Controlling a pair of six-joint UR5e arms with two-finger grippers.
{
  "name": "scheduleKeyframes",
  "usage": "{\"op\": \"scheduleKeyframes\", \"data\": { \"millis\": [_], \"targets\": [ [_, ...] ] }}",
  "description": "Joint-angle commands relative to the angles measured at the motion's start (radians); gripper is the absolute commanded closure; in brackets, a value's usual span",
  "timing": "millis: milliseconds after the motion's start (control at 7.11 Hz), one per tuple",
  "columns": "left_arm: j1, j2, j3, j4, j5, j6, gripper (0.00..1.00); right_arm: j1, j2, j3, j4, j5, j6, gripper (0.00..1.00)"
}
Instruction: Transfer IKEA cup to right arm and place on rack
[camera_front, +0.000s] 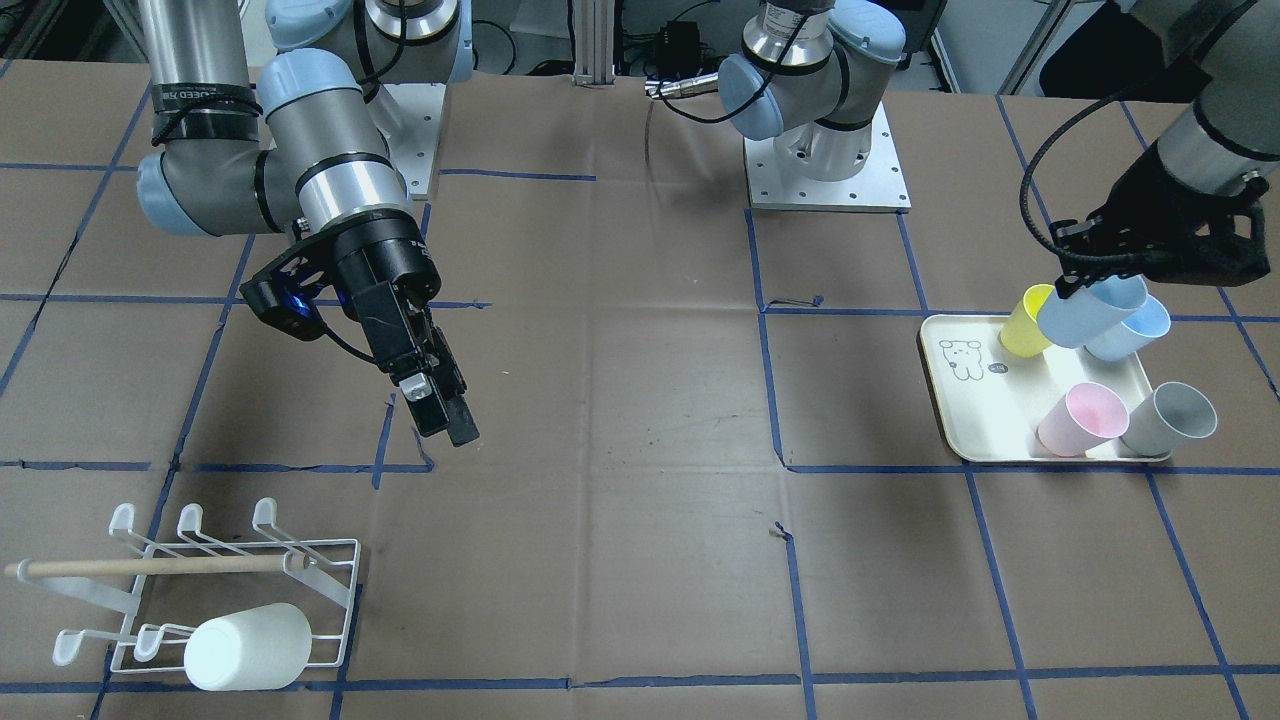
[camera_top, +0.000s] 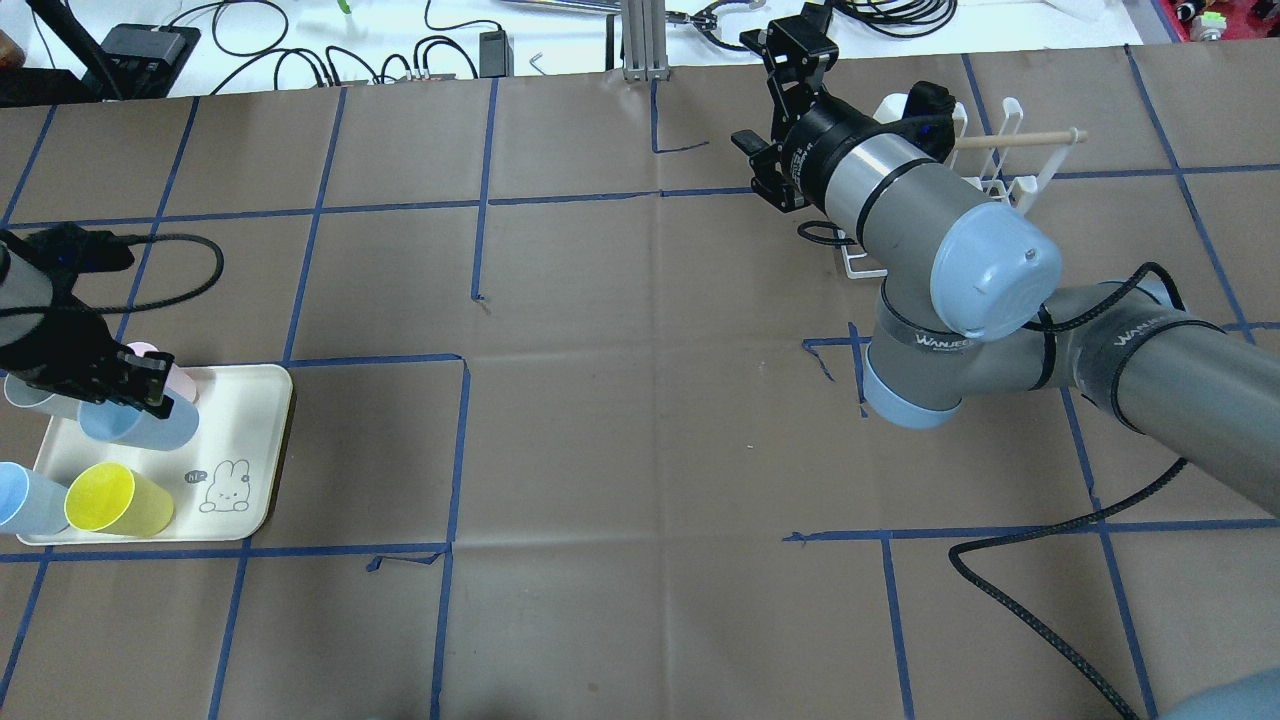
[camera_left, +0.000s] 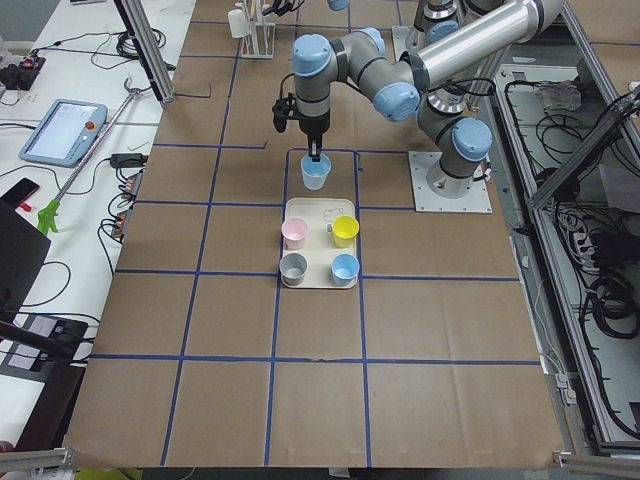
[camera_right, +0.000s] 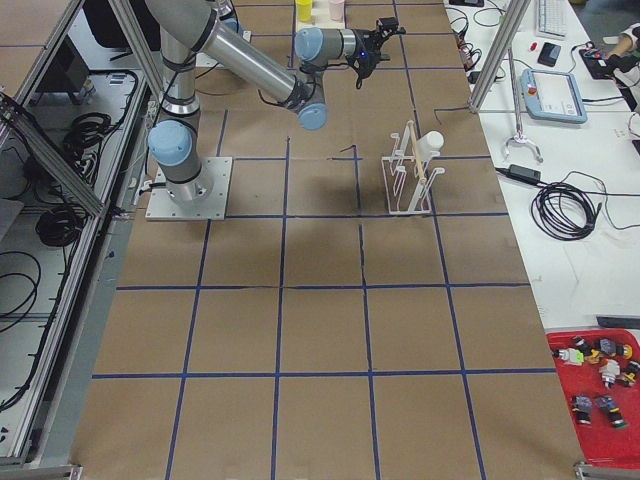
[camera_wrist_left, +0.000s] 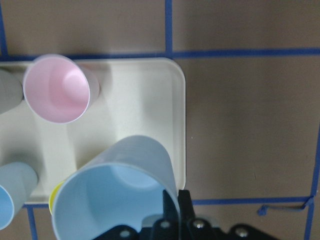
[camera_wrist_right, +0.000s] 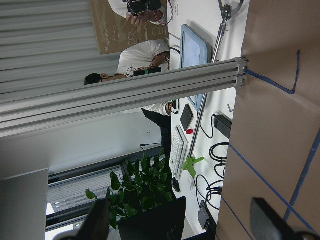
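Presently, blue cup (camera_front: 1090, 312): lifted off the cream tray (camera_front: 990, 415) and tilted, hanging above it near the table's (camera_front: 640, 400) end on the robot's left.
Left gripper (camera_front: 1072, 283): closed on the blue cup, pinching its wall close to the rim.
Neighbours: a yellow cup (camera_front: 1027, 320) and a second blue cup (camera_front: 1130, 330) sit just beside the held one; a pink cup (camera_front: 1080, 420) and a grey cup (camera_front: 1168, 418) stand nearer the tray's operator-side edge.
Right gripper (camera_front: 448, 425): empty, fingers spread in its wrist view, hanging over the table well apart from the cup.
Rack (camera_front: 265, 520): by the table's operator-side corner on the robot's right, a wooden dowel (camera_front: 150, 566) across it and a white cup (camera_front: 248, 647) lying on its front prongs.
Step in hand: likely the carry toward the table's middle for the hand-over.
Doing it well: rise clear of the yellow and second blue cups before travelling, and move smoothly, since a rim pinch lets the cup swing. Present its bare wall to the flat fingers, away from the left fingers, and let go only once the right gripper has closed.
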Motion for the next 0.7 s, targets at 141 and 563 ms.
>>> {"op": "scheduleKeyframes", "data": {
  "millis": [141, 563],
  "targets": [
    [-0.016, -0.079, 0.117, 0.031, -0.284, 0.060, 1.00, 0.000, 0.001, -0.001, 0.001, 0.001, -0.001, 0.00],
    [-0.019, -0.137, 0.083, 0.284, -0.682, 0.065, 1.00, 0.000, 0.002, -0.001, 0.002, 0.001, -0.001, 0.00]
  ]
}}
